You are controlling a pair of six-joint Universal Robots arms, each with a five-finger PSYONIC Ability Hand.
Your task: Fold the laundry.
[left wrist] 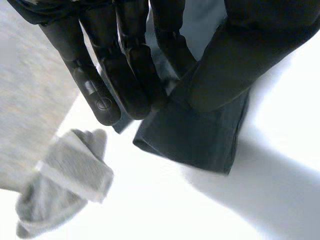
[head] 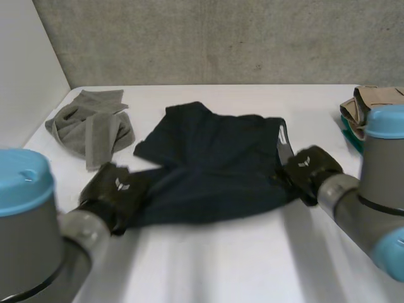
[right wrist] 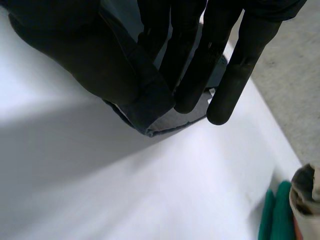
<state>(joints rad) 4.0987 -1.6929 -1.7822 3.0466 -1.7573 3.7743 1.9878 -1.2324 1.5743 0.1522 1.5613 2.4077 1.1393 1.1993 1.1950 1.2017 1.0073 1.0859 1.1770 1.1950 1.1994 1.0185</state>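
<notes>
Dark navy shorts [head: 214,167] lie spread across the middle of the white table [head: 221,259]. My left hand [head: 117,189] pinches the near left corner of the shorts [left wrist: 200,135] between straight fingers [left wrist: 127,75] and thumb. At the right edge, by the waistband, my right hand [head: 309,169] holds the cloth; its fingers [right wrist: 200,65] and thumb are pinched on a folded corner of the shorts [right wrist: 150,112], which is lifted a little off the table.
A crumpled grey towel [head: 95,126] [left wrist: 65,185] lies at the back left, close to my left hand. A tan garment on a green one [head: 363,113] [right wrist: 290,210] sits at the right edge. The table's front stretch is bare white.
</notes>
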